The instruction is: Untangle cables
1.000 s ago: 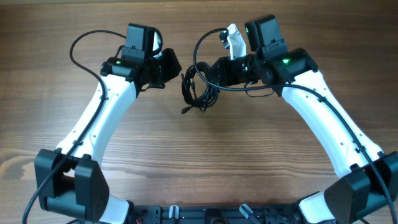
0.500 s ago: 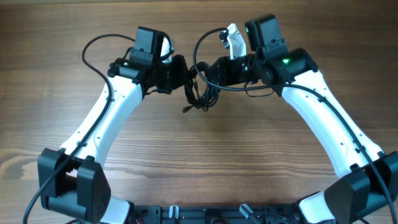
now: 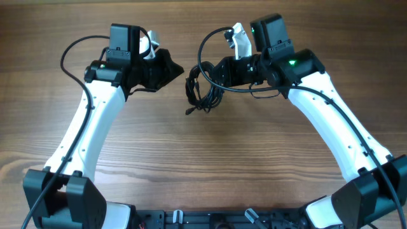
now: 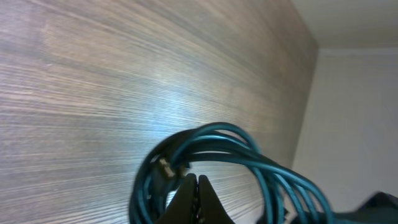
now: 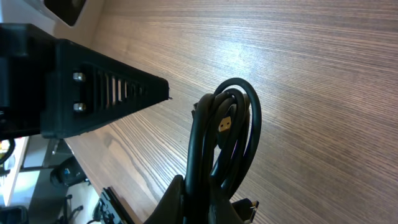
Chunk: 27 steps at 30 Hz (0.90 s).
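The cables (image 3: 201, 93) are a small black coil held above the wooden table, back centre. My right gripper (image 3: 215, 74) is shut on the coil's upper right side. In the right wrist view its fingers (image 5: 207, 200) clamp several strands of the coil (image 5: 239, 134), and a small plug end (image 5: 225, 124) shows inside the loop. My left gripper (image 3: 177, 69) is shut and empty, a short gap left of the coil. In the left wrist view the closed fingertips (image 4: 196, 186) sit in front of the coil (image 4: 249, 152), which looks teal there.
The wooden table (image 3: 203, 159) stretches in front of the coil. The left gripper's black body (image 5: 106, 93) shows at the left of the right wrist view. Thick robot cables (image 3: 76, 48) loop off each arm. A pale wall (image 4: 354, 124) lies beyond the table edge.
The left arm reached in to the coil half a second ago and has now pulled back to the left. The right arm and the coil have not moved.
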Each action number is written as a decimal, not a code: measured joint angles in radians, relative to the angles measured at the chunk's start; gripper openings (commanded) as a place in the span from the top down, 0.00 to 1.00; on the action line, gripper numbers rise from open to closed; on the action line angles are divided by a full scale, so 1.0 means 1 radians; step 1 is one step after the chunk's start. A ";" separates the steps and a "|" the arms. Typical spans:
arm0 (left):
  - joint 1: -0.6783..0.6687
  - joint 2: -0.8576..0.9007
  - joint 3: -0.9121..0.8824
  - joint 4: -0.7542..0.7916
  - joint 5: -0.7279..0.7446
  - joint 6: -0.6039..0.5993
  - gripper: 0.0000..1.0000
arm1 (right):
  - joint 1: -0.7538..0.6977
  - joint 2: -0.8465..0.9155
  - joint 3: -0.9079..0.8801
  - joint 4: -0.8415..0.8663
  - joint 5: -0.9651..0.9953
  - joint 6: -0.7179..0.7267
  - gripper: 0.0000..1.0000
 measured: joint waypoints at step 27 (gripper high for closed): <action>-0.093 0.066 0.000 0.035 -0.153 0.000 0.96 | 0.000 0.000 0.000 -0.024 -0.005 -0.003 0.96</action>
